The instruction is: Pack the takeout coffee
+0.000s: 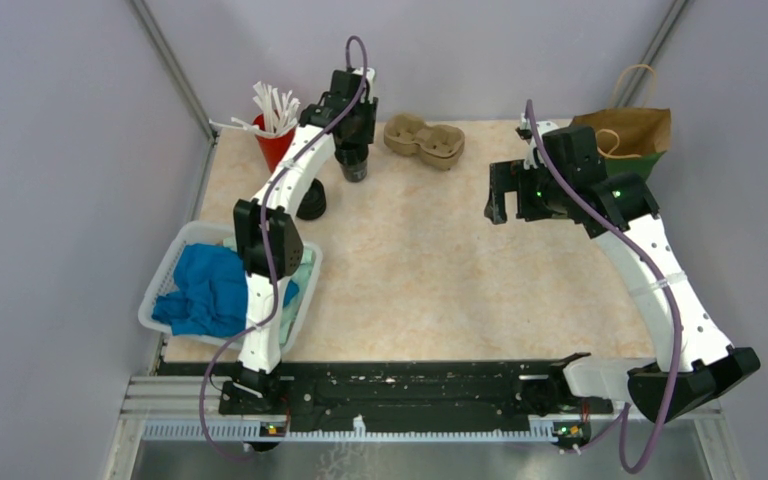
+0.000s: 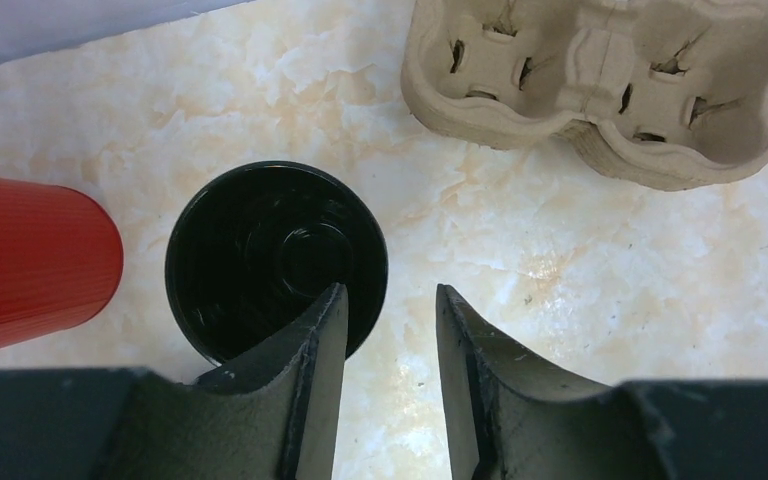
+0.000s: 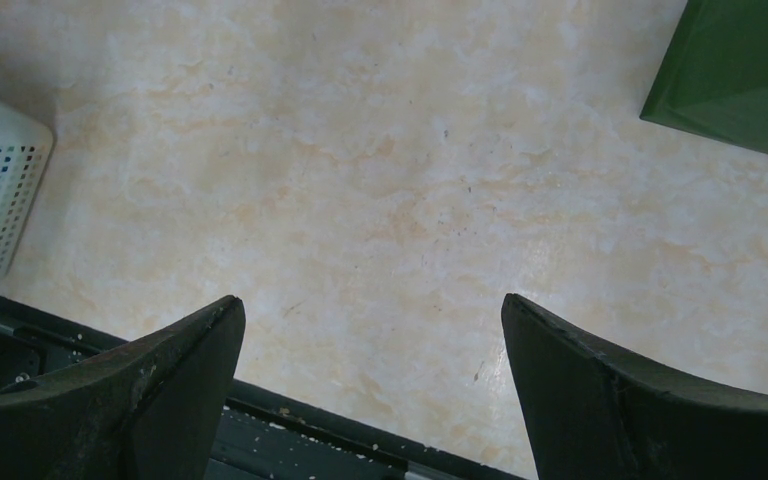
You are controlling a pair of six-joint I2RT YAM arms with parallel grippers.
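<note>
– Fingers, left arm: condition?

– Left fingers [image 2: 465, 350] seen parted by a narrow gap, pinching nothing. Hung over the far-left part of the bench [image 1: 430, 270], offset to the right of the takeout coffee [image 2: 260, 245] rather than around it. Noted in the wrist view: one finger lying across the cup's near edge, with the gap itself over bare bench.

– And the right fingers [image 3: 580, 390]?

– Spread wide, holding nothing. Poised over bare bench, well apart from the coffee and nearer the brown paper bag [image 1: 632, 128].

– Position of the coffee?

– Standing upright, lid off, between the red cup of white sticks [image 2: 30, 260] and the moulded-pulp cup tray [image 2: 610, 95]. Apart from both.

– Handling assessment?

– Judged light and thin-walled, so easily crushed under a hard squeeze. Inside visible; looks empty. Glossy plastic lid likely slippery, and liable to pop off if taken alone.

– Recommended hold?

– Across the tapered wall just under the rim, so the rim acts as a stop against slipping. Requires widening first, since the present gap appears narrower than the cup. Moderate pressure only. Keep upright throughout, and mind the red cup just beside it.
</note>
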